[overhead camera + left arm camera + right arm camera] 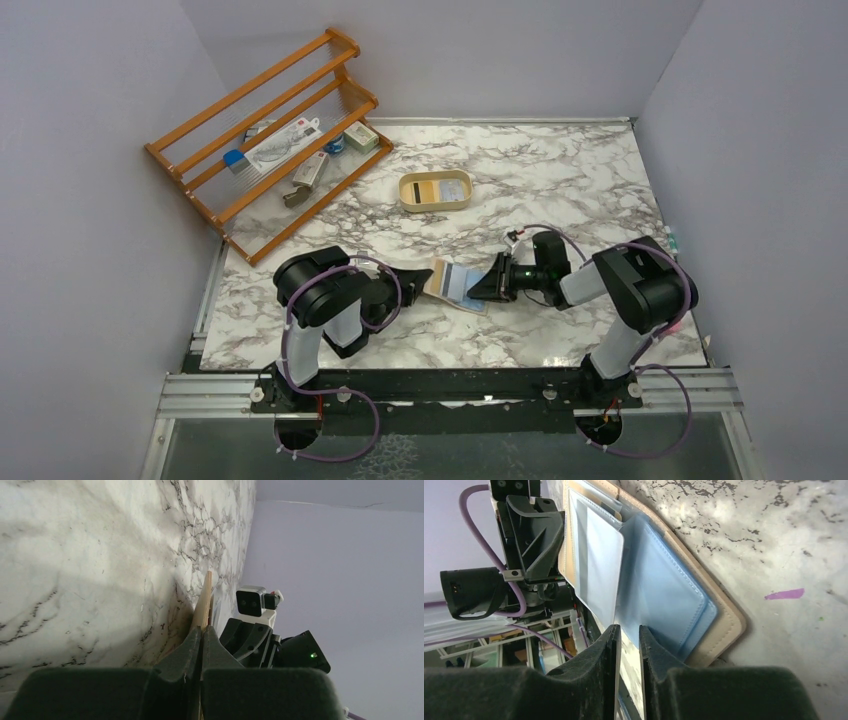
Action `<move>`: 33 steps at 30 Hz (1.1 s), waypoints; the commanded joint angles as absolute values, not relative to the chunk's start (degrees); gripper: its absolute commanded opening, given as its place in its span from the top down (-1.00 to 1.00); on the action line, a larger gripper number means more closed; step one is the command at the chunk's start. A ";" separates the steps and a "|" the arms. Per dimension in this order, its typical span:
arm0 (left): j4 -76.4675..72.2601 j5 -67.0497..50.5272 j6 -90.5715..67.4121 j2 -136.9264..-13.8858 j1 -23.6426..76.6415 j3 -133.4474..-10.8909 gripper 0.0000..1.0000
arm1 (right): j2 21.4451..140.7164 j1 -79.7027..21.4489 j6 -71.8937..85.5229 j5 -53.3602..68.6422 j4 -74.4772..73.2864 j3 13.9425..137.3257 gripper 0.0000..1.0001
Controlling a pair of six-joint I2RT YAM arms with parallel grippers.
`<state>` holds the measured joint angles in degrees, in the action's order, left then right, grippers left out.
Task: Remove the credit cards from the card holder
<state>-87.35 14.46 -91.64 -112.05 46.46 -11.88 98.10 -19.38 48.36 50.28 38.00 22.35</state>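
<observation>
- Card holder (452, 282): tan leather, spread open on the marble table (560, 180), with its pale blue inner pockets facing up.
- Credit card (599, 555): pale blue with rounded corners, sticking partway out of an inner pocket.

Left arm (320, 300), right arm (640, 285): black rounded joint housings, light-grey links, purple cables (687, 410) looping out near the aluminium rail (200, 395). Fingers (599, 665) matte black, wedge-shaped. White camera box (251, 601) on wrist.

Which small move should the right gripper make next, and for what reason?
Probably ease the right gripper forward until its slightly parted jaws straddle the near edge of the pale card, then close. The left gripper is shut on the edge of the card holder, the holder lies open, and the card sits in its pocket.
</observation>
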 commanded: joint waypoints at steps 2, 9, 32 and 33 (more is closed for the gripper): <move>-102.59 16.16 -91.23 -111.54 46.31 -10.99 1.00 | 100.45 -19.12 49.74 51.91 42.25 23.72 0.48; -102.57 16.00 -91.22 -111.88 46.32 -11.32 1.00 | 102.88 -19.13 56.16 53.78 53.10 22.29 0.19; -102.65 15.64 -90.45 -111.79 46.32 -11.78 1.00 | 103.20 -21.88 66.31 51.52 57.56 25.58 -0.18; -102.59 15.69 -90.44 -111.80 46.32 -11.71 1.00 | 103.19 -22.01 66.61 51.51 57.57 25.86 -0.18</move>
